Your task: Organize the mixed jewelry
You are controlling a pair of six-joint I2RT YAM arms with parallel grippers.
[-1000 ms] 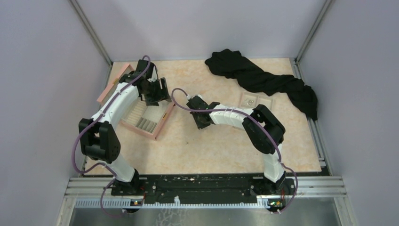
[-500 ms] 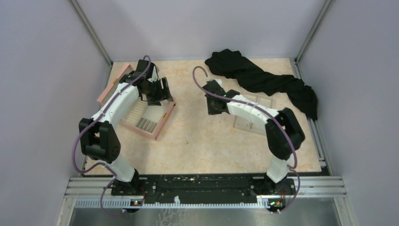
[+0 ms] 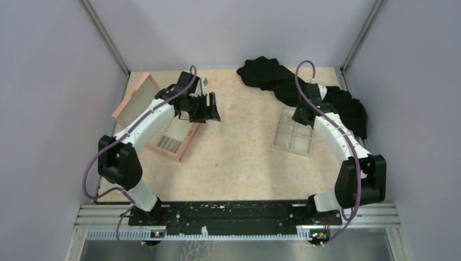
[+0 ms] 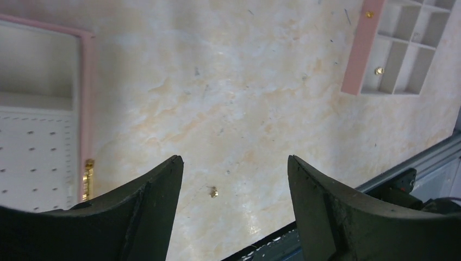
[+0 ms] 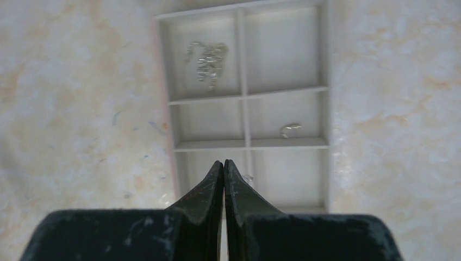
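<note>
The pink rectangular jewellery box (image 4: 86, 81) lies beside our left gripper (image 4: 234, 161), jaws wide and empty; the beige plastic compartment tray (image 5: 324, 81) sits ahead of our right gripper (image 5: 224, 165), pinched shut on nothing visible. A silvery chain tangle (image 5: 208, 58) rests in the tray's far-left cell, a gold speck (image 4: 213, 191) loose between the left tips. We judge sorting midway: lower the left squarely over that speck.

Left hand (image 4: 234, 159), fingers spread, over the marbled surface (image 4: 244, 98); gold speck (image 4: 213, 191) at 6 o'clock; pink box (image 4: 85, 98) at 9 o'clock.
</note>
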